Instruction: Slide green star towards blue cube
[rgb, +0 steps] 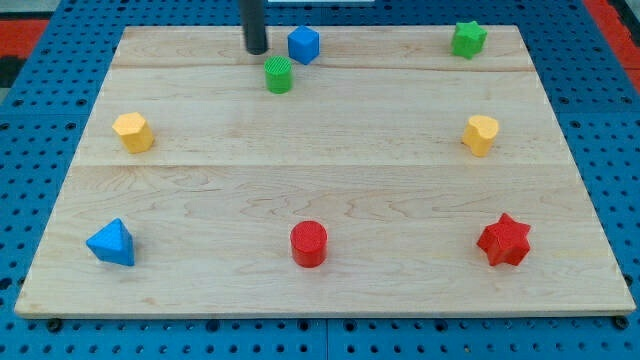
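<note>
My tip (256, 49) is sitting at upper centre of the wooden counter (320, 190), grasping nothing, beside the blue cube (303, 45); the green star-shaped block (468, 39) is waiting untouched upper right, requiring approach from its right.

two green blocks (279, 75) (468, 39), two blue (303, 45) (111, 244), two yellow (133, 132) (480, 135), two red (309, 244) (504, 240).
</note>
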